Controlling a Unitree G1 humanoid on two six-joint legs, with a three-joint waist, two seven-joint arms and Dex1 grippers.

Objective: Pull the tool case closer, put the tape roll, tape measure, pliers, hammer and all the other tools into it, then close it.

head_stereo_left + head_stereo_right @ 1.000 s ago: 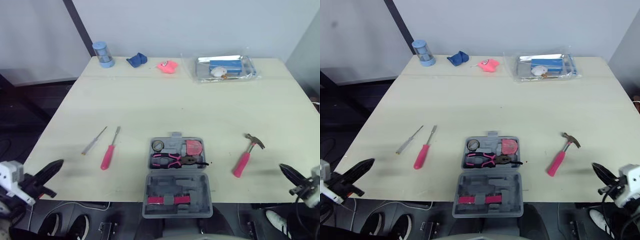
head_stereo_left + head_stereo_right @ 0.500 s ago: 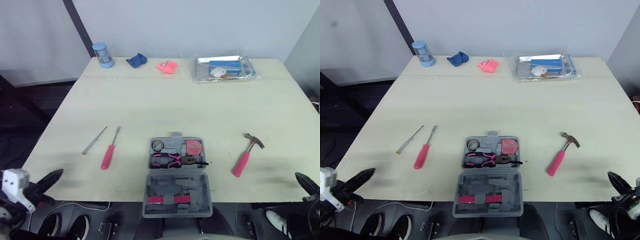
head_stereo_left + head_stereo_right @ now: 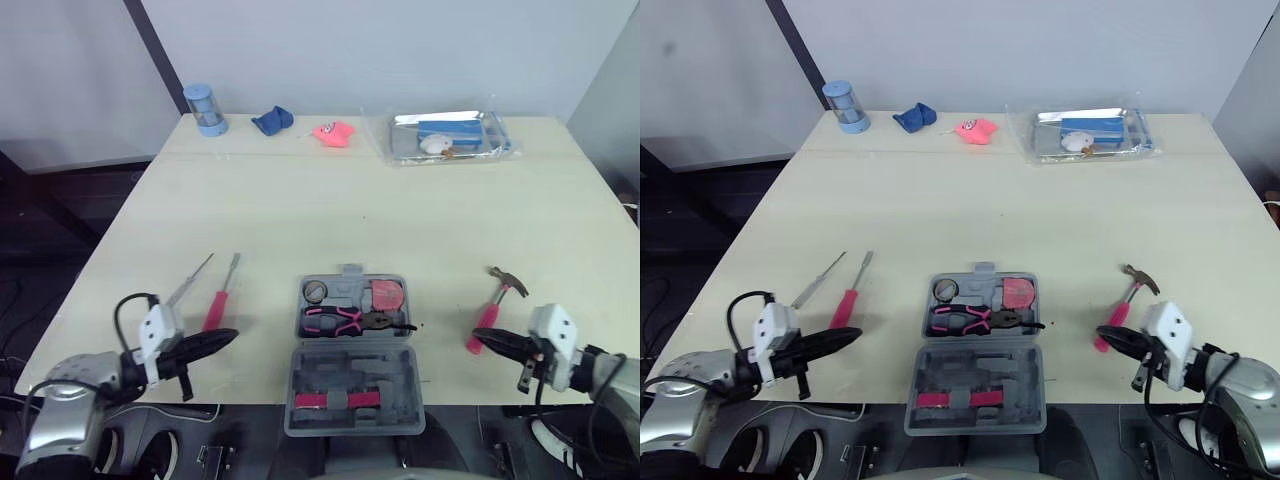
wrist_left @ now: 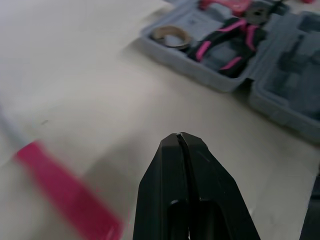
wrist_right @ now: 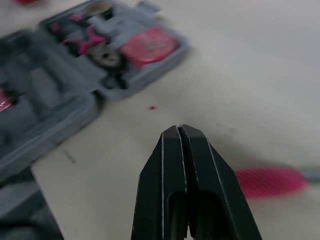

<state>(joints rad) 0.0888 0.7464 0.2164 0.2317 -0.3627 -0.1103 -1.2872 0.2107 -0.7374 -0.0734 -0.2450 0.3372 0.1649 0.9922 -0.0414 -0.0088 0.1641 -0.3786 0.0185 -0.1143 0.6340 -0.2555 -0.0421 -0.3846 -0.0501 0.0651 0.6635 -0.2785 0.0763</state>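
The grey tool case [image 3: 352,345] lies open at the table's front middle, its lid half [image 3: 355,395] reaching the front edge. Inside it are the tape roll [image 3: 316,291], a pink tape measure [image 3: 387,295] and pink-handled pliers [image 3: 345,320]. A pink-handled hammer [image 3: 495,310] lies to the case's right. To its left lie a pink-handled screwdriver [image 3: 220,300] and a thin clear-handled one [image 3: 188,282]. My left gripper [image 3: 230,336] is shut and empty just in front of the pink screwdriver [image 4: 65,205]. My right gripper [image 3: 476,339] is shut and empty at the hammer's handle end [image 5: 270,181].
Along the table's far edge stand a blue jar [image 3: 205,108], a blue cloth [image 3: 272,120], a pink object [image 3: 335,132] and a clear bag with a blue box [image 3: 450,135]. The table's front edge runs just beneath both grippers.
Both grippers have moved inward from the table's front corners, the left toward the pink screwdriver, the right toward the hammer's handle. The tools have not moved.
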